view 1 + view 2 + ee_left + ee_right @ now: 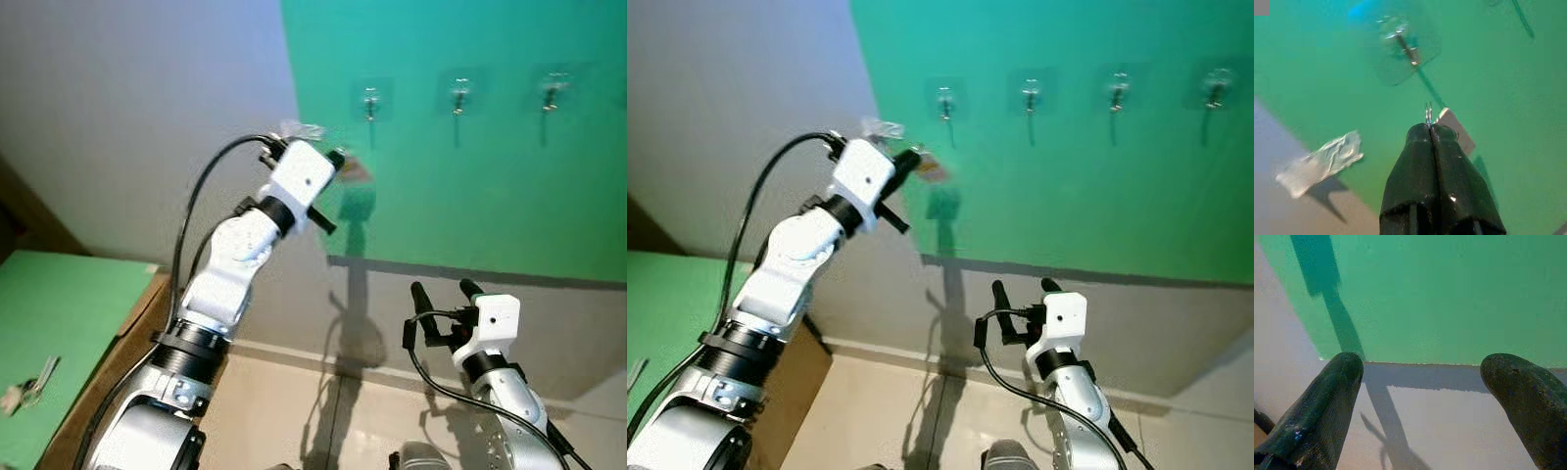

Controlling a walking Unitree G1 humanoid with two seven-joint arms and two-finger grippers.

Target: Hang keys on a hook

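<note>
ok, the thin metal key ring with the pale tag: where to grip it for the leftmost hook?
As the left gripper has it: pinch the thin metal key ring low on its loop, so a sliver stands clear of the tips and the pale tag hangs aside. Approach the metal hook from below and in front; its prong seems to angle outward.

Keys [27,384] on green table [69,313]

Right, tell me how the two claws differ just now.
The left claw is raised at the green wall panel, shut on a thin metal key ring. The right claw sits low, open, gripping nothing. Both have two long black fingers.
</note>
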